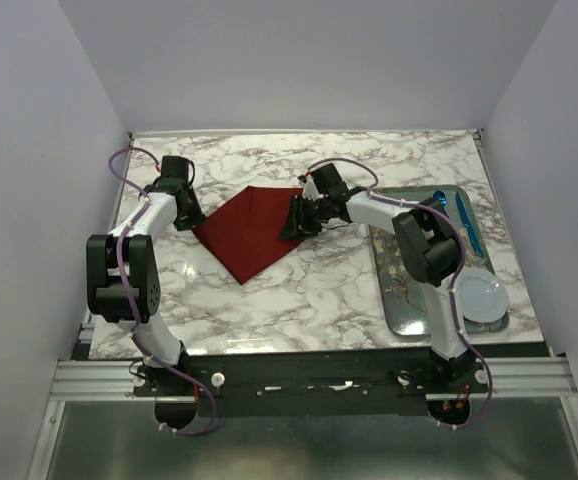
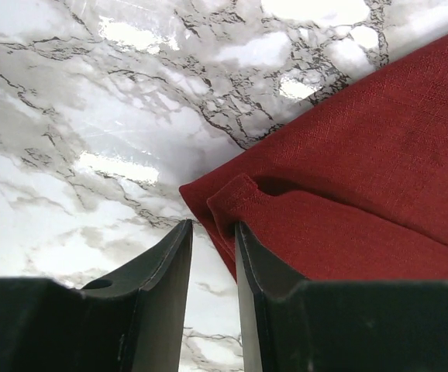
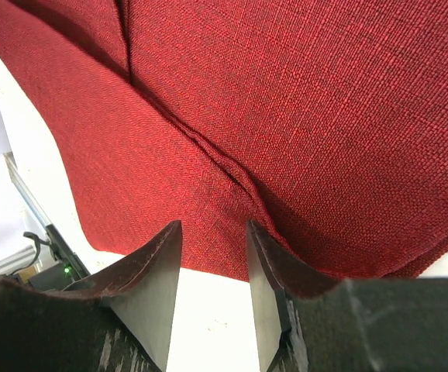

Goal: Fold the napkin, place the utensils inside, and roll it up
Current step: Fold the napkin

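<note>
At the centre of the overhead frame, the napkin (image 1: 249, 232) was seen lying flat on the marble table (image 1: 309, 290). In the left wrist view, the left gripper (image 2: 212, 225) was parted narrowly at the cloth's corner, nothing pinched. In the right wrist view, the right gripper (image 3: 212, 225) was parted slightly at the napkin's edge, nothing gripped.

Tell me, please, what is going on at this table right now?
Two robot arms are working on the dark red napkin, which lies folded over on the marble table. The left gripper sits at its left corner and the right gripper at its right edge, both with fingers slightly parted and nothing pinched. Nothing lies on the cloth yet. A tray stands off to the right.
</note>
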